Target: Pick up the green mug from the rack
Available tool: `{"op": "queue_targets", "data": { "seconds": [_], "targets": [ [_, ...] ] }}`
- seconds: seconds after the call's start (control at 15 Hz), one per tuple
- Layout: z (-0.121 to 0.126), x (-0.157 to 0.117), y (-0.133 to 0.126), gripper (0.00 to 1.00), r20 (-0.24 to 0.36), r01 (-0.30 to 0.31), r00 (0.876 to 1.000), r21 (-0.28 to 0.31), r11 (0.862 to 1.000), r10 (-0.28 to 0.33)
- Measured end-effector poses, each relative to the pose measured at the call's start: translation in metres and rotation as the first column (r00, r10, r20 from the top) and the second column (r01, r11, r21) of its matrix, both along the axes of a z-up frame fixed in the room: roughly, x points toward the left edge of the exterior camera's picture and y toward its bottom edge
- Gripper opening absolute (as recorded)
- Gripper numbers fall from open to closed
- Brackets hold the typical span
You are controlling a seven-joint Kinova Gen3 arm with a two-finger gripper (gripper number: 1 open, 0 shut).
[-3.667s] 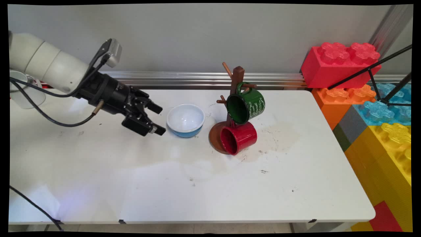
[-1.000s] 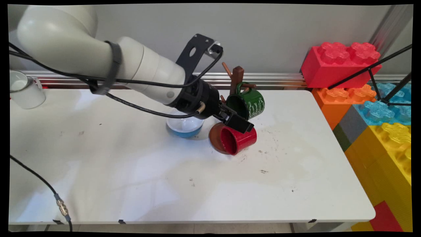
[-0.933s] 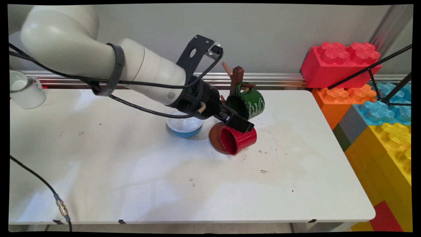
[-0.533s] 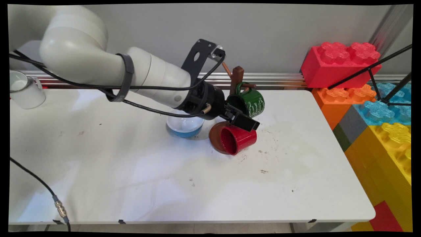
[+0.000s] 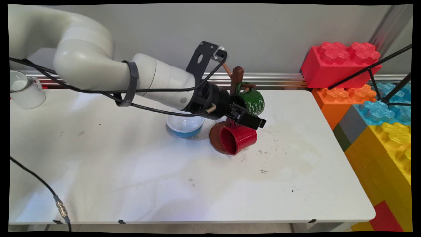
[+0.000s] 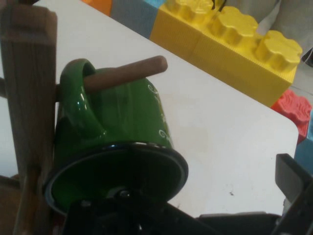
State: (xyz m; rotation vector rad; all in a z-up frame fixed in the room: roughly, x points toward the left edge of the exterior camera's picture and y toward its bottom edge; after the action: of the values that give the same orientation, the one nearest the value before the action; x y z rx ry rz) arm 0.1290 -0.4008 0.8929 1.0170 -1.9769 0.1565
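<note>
A green mug [image 5: 255,100] [image 6: 127,117] hangs by its handle on a peg [image 6: 128,73] of a brown wooden mug tree [image 5: 237,75] [image 6: 27,98]. My gripper [image 5: 255,116] [image 6: 195,208] is open at the mug's mouth. One finger [image 5: 252,121] [image 6: 292,180] stands clear of the outside of the mug's wall. The other sits at the mug's dark opening and is mostly hidden. A red mug [image 5: 238,140] hangs lower on the tree, just under the gripper, over the round base [image 5: 214,136].
A blue bowl with a white inside [image 5: 184,125] sits left of the tree, partly under my wrist. A white mug [image 5: 23,89] stands at the far left. Large toy blocks [image 5: 371,98] [image 6: 230,44] are stacked past the table's right edge. Black cables hang from the arm.
Over the last second the gripper has barely moved, staying at the green mug's mouth. Both mugs and the bowl stay put.
</note>
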Motion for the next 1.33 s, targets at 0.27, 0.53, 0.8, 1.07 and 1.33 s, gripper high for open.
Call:
{"op": "queue_targets", "data": {
  "seconds": [0.27,0.53,0.8,1.07,1.33],
  "targets": [
    [-0.004,-0.002,0.002,1.00,-0.018,-0.014,1.000,0.000,1.000,0.014],
    [-0.008,-0.004,0.003,1.00,-0.034,-0.034,0.999,0.002,0.999,0.034],
    [-0.012,-0.004,0.002,1.00,-0.046,-0.048,0.998,0.001,0.999,0.048],
    [-0.014,-0.003,0.000,1.00,-0.057,-0.057,0.997,0.000,0.998,0.057],
    [-0.016,-0.002,-0.002,1.00,-0.066,-0.065,0.996,-0.002,0.998,0.065]
  ]
}}
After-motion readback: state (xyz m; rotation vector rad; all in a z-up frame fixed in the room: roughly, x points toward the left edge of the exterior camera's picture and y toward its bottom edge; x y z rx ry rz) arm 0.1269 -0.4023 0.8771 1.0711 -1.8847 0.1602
